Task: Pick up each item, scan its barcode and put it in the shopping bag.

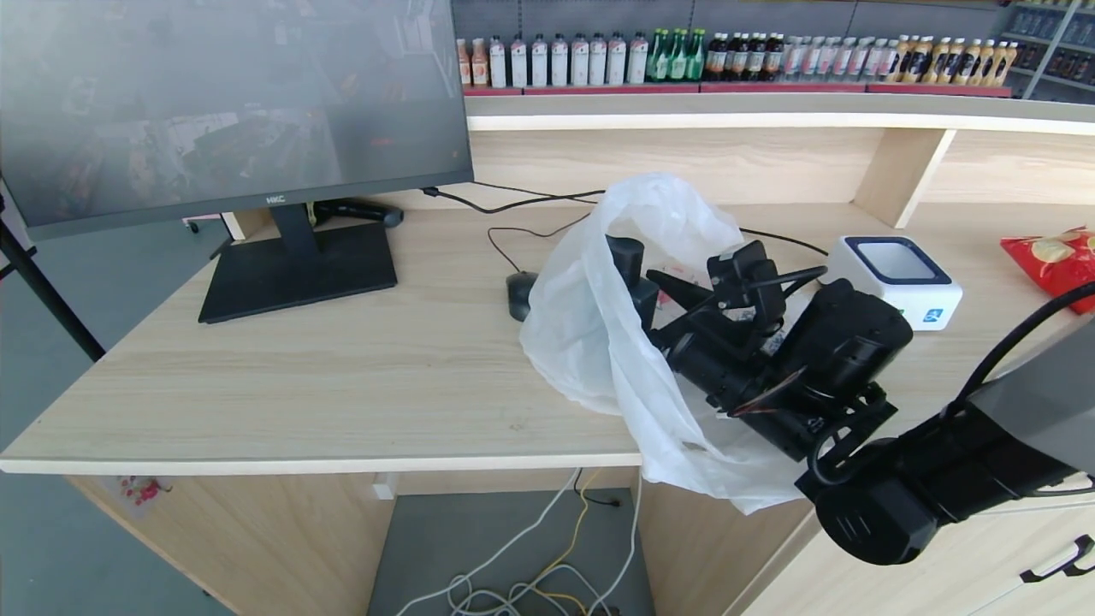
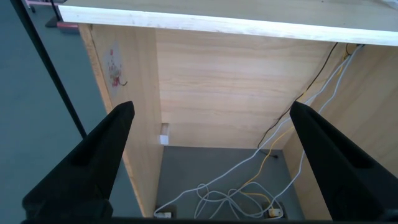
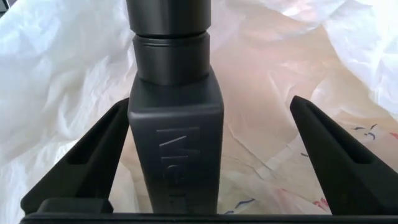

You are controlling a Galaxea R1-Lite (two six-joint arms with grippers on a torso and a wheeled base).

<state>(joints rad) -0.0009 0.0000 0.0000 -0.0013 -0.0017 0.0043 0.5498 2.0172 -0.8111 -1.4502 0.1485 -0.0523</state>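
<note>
Seen from the head view, the shopping bag (image 1: 599, 342) sits slumped at the front of the counter (image 1: 342, 368), its lower folds hanging over the edge. The right gripper (image 1: 659, 304) is pushed in through its mouth. A black bottle (image 1: 631, 269) stands roughly upright inside the bag, at the gripper's tips. The scanner (image 1: 894, 278) sits just beyond the bag on the robot's right. Farther right, a red snack packet (image 1: 1048, 257) lies on the counter, not yet bagged. The monitor (image 1: 231, 103) stands well apart on the left.

In the left wrist view, the left gripper (image 2: 211, 106) is in front of the counter's edge, about level with its top, with its fingers spread wide and nothing between them. It faces the kneehole, where cables (image 2: 249, 186) trail on the floor.

In the right wrist view, the bottle stands between fingers spread just as wide. It is close against one finger, with a clear gap to the other, so nothing is being pinched.

My reading is that the bottle is as good as delivered, and the packet has yet to be picked up, scanned and bagged.

I cannot tell whether the bottle was scanned. Its base is cut off, so I cannot see whether it rests on the bag's floor. Faint printed shapes show through the plastic, too vague to name. The packet is cropped by the picture's edge.
</note>
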